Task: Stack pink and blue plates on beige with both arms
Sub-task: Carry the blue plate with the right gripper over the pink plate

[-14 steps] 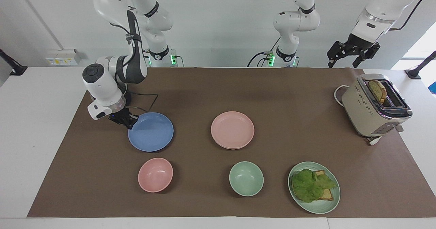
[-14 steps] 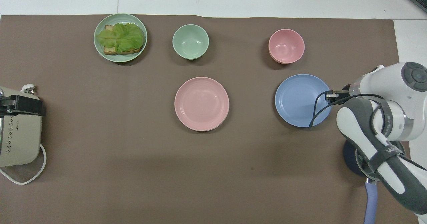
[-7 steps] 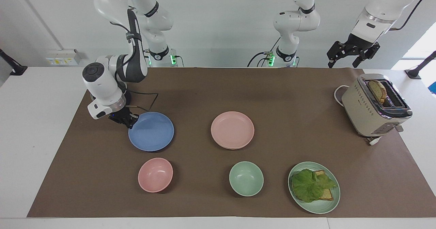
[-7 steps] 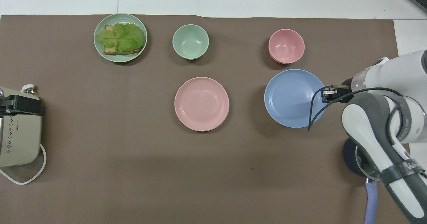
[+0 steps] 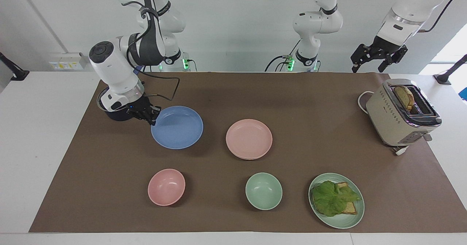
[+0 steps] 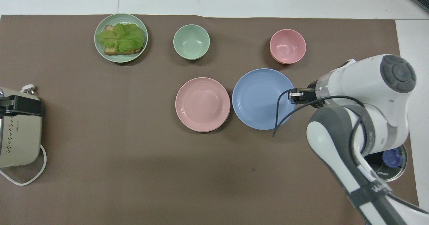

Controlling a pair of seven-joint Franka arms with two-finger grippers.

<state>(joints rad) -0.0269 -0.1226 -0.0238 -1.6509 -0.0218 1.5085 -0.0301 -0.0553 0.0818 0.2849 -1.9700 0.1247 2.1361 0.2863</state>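
A white bench (image 5: pixel 33 135) before a pale wall carries a brown mat (image 5: pixel 310 102). The right hand (image 5: pixel 152 116) pinches the rim of the blue plate (image 5: pixel 177 127), raised over the mat just beside the pink plate (image 5: pixel 249 139). The pink plate rests on the mat. The left hand (image 5: pixel 377 57) waits, fingers wide, above the toaster (image 5: pixel 403 112) at the left arm's end.

Both arms are glossy white jointed tubes with dark grey padded sections and loose black cables. The right arm (image 5: pixel 116 70) has a round grey button cap on its wrist; green lights glow at both bases, and the gripper ends are black.
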